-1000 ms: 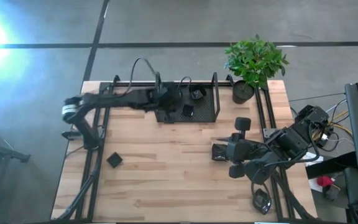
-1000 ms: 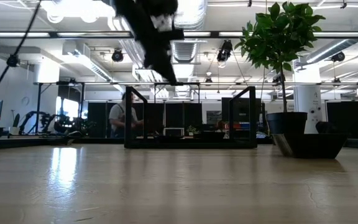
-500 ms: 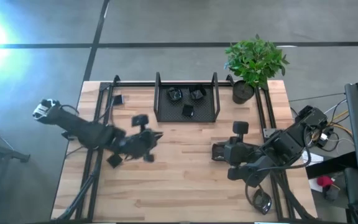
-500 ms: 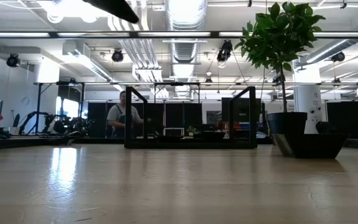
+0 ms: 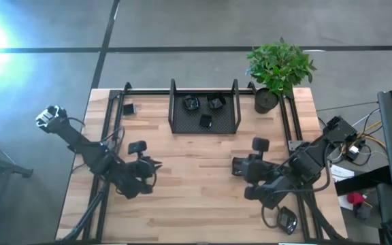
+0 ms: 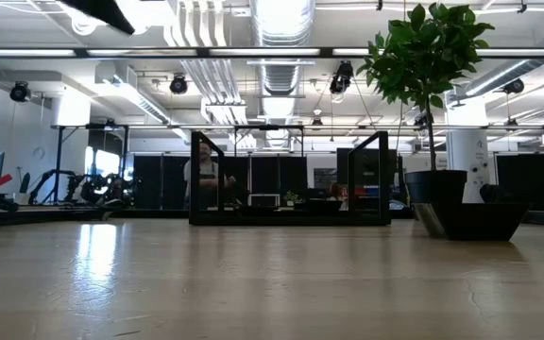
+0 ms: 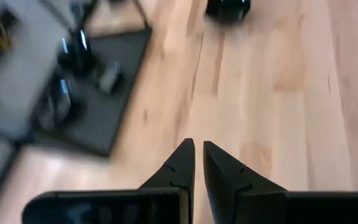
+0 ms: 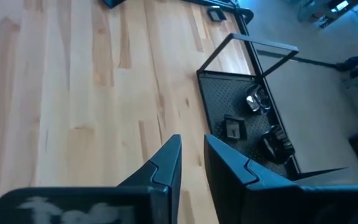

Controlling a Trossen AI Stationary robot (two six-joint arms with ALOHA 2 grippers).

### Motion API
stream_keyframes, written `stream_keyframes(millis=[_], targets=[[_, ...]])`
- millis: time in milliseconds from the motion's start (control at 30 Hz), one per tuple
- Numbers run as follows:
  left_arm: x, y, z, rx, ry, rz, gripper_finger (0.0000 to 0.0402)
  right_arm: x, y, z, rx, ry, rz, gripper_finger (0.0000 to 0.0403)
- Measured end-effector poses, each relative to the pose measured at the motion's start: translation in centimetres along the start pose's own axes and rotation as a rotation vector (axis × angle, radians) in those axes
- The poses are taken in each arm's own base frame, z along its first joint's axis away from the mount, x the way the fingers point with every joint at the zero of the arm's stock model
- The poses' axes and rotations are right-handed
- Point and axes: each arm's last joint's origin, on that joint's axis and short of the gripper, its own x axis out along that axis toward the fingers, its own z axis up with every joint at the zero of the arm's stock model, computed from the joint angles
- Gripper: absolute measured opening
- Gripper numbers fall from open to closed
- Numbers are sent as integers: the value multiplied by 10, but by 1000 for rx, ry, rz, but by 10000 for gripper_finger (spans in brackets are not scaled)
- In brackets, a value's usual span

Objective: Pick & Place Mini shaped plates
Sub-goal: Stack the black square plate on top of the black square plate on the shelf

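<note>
The left gripper [image 5: 152, 165], fingers nearly together and empty, is hovering at the table's eight o'clock. Three small glossy black plates [image 5: 203, 109] are lying in the black mesh tray [image 5: 175, 126] at twelve o'clock; another [image 5: 128, 109] is sitting at ten o'clock. The right gripper [image 5: 239, 166], also nearly closed, is waiting at four o'clock. Next comes opening over a loose plate.

The pale wooden plank counter [image 5: 196, 197] is seen carrying a black mesh tray [image 5: 204, 126] at its far edge, a black plant pot [image 5: 265, 101] beside it, one small black glossy plate [image 5: 128, 109] near the left rail, and another [image 5: 238, 166] toward the right.
</note>
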Motion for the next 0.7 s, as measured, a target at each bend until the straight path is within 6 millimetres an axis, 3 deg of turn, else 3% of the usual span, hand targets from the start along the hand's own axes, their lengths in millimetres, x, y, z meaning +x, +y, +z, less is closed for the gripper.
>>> stream_keyframes(millis=[267,400,700], targets=[[1,11,-33,-256,343,26,32,0,1,1,-10,-10,5,61],[4,11,-46,-288,473,16,33,0,1,1,-43,-10,5,61],[14,11,-68,-406,574,72,86,0,1,1,-59,-10,4,61]])
